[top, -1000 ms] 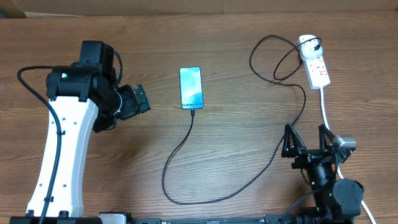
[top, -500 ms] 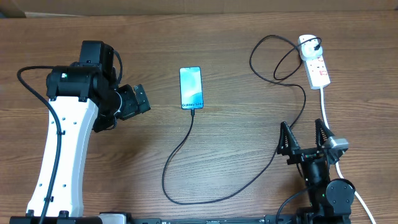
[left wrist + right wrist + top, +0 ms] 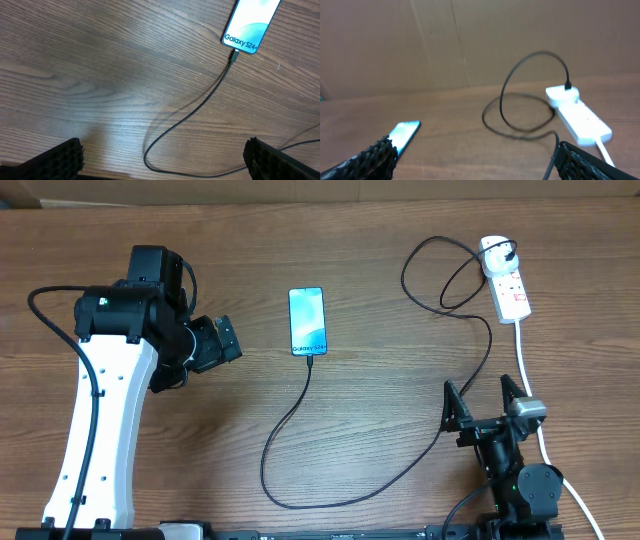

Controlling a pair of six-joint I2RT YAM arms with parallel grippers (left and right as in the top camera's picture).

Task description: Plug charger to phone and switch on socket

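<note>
The phone (image 3: 308,321) lies flat mid-table, its blue screen reading "Galaxy S24+" (image 3: 252,25); it also shows in the right wrist view (image 3: 402,134). The black charger cable (image 3: 300,420) has its tip in the phone's bottom edge (image 3: 234,54), loops across the table, and its black plug sits in the white socket strip (image 3: 505,278) (image 3: 577,114) at the far right. My left gripper (image 3: 215,343) (image 3: 162,167) is open and empty, left of the phone. My right gripper (image 3: 482,398) (image 3: 472,165) is open and empty near the front edge, well short of the socket.
The socket's thick white cord (image 3: 528,375) runs toward the front past my right arm. A cardboard wall (image 3: 470,40) stands behind the table. The cable's loop (image 3: 445,275) lies left of the socket.
My right gripper has shifted slightly left. The left arm, phone, cable and socket have not moved.
</note>
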